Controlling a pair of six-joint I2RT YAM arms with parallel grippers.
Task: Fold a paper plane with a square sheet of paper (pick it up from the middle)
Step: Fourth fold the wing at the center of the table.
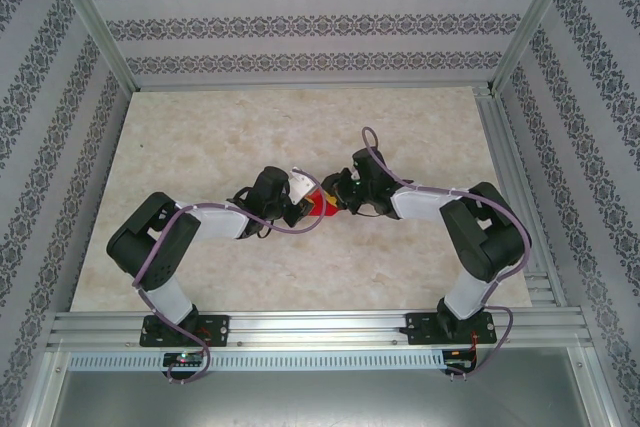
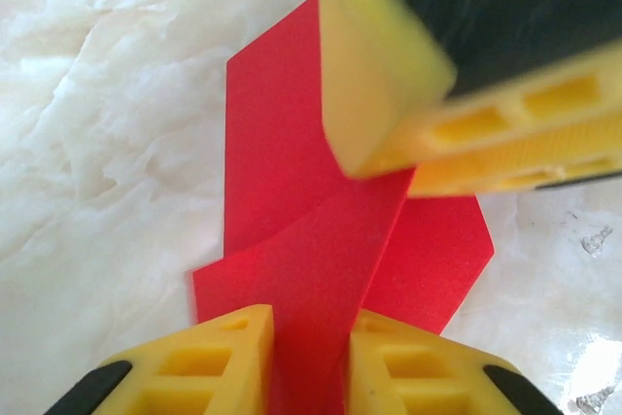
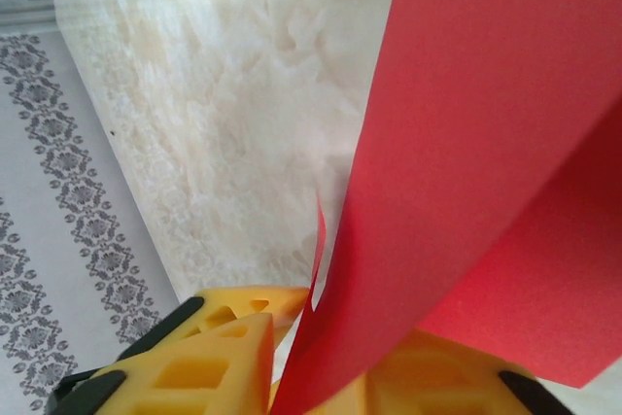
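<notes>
Your left pincer: jaws narrow, with a raised fold of the red sheet running up between the yellow fingers. You cannot tell whether they press on it. Just beyond, a blurred finger of your right pincer hangs over the sheet's far part.

Right pincer: jaws also narrow. The sheet rises from between the fingers as a broad tilted plane, and one finger is half hidden behind it. You cannot tell grip from bare contact.

Sheet edges, left wrist view: one long straight edge runs away on the left. An angled corner lies flat on the counter on the right, and a folded layer crosses on the diagonal. Right wrist view: a straight left edge climbs to the top, with a thin curled sliver beside it.

From above, the two pincers meet tip to tip at the middle of the counter with the sheet between them. It sits about midway between the left and right edges, and between the near and far edges.

Room: bare marbled counter runs from the sheet to the far edge and both far corners. Your arms bow outward, each elbow close to its side edge. Patterned walls close three sides, and an aluminium rail lines the near edge.
</notes>
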